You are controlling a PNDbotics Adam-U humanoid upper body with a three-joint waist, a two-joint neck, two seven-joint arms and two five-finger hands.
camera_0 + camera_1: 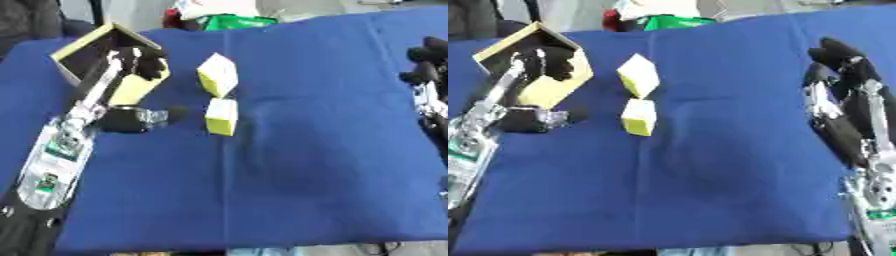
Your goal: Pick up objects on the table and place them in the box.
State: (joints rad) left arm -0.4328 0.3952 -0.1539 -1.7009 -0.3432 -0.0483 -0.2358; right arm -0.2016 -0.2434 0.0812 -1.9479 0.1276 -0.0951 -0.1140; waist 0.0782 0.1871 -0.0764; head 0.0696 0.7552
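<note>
An open tan cardboard box [68, 48] stands at the table's far left. My left hand [143, 61] reaches up to its front rim, fingers curled over the top of the box's near wall. Two yellow-and-white blocks lie to the right of the box: one tilted [218, 74], and one just nearer to me [221, 116]. My right hand [843, 67] is at the right side, fingers straight and pointing away, holding nothing, well apart from the blocks.
A blue cloth [306, 150] covers the table, its front edge near the bottom of the view. Green, white and red items [229, 20] lie beyond the far edge. My left forearm [54, 160] crosses the lower left.
</note>
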